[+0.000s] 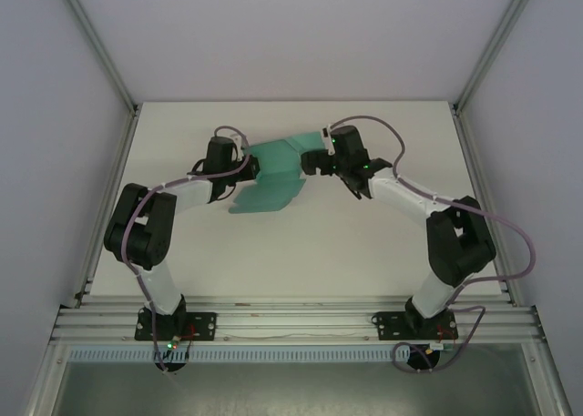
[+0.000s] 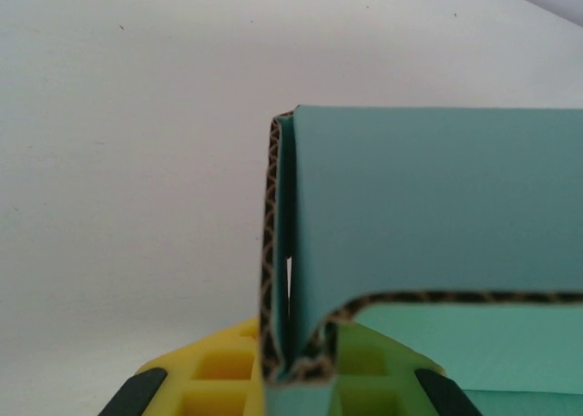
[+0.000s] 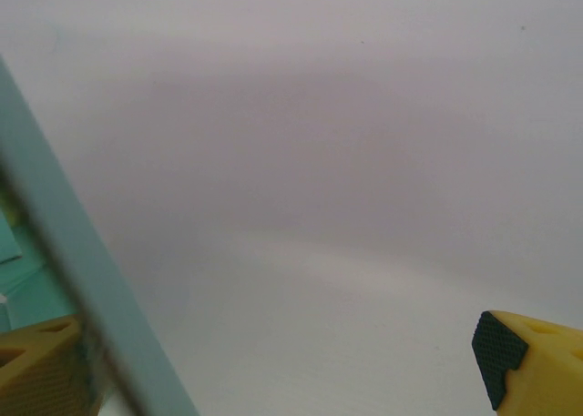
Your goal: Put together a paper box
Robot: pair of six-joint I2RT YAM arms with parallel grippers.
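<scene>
White table (image 1: 364, 252) beneath half-folded box (image 1: 273, 175): one wall raised, flaps left to close, I judge. My left gripper (image 2: 291, 393) pinches box's left wall; right gripper (image 3: 273, 380) gapes wide, empty, at box's right edge.

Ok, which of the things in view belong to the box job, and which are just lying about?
Job:
box, half-folded
left pincer, shut on the box's edge
right pincer, open at the box's right side

Not the job:
table
rail at the near edge
</scene>
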